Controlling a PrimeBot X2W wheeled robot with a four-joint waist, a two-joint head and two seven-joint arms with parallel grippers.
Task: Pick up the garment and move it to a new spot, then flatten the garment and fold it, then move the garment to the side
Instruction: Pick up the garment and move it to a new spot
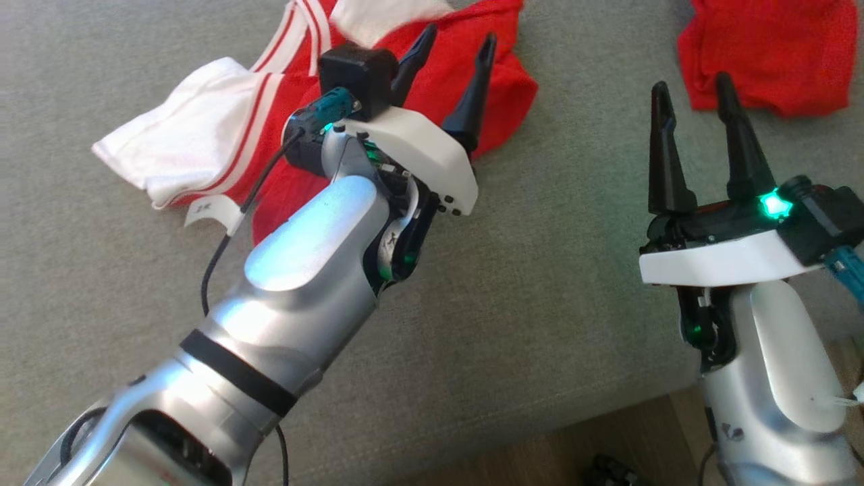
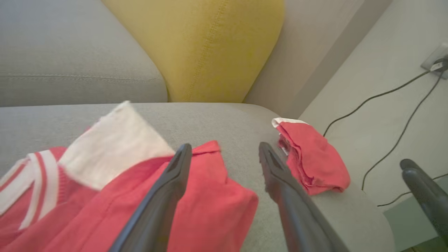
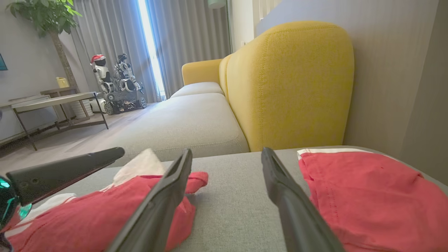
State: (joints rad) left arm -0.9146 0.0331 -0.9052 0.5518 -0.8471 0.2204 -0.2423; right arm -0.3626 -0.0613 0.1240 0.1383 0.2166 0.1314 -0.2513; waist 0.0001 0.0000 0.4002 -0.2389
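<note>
Surface: grey sofa seat (image 1: 540, 324) with a yellow back cushion (image 2: 206, 45) behind it; wood floor (image 1: 607, 439) at the near edge.
Garment: red-and-white garment (image 1: 223, 128), crumpled on the left part of the seat; its white flap is blurred in the left wrist view.
Left hand: left hand (image 1: 457, 37) over the garment's red part, fingers wide apart, nothing between them; contact with the cloth cannot be told.
Right hand: right hand (image 1: 692, 82), fingers apart, empty, over bare seat, tips near the red cloth.
Far right: second red cloth (image 1: 769, 54), folded by the seat corner, well apart from the garment.
Left wrist view adds: cables (image 2: 385, 115) along the wall running to a wall socket (image 2: 435, 59).
Right wrist view adds: low table (image 3: 52, 101), another robot (image 3: 115, 84), plant (image 3: 45, 17).
</note>
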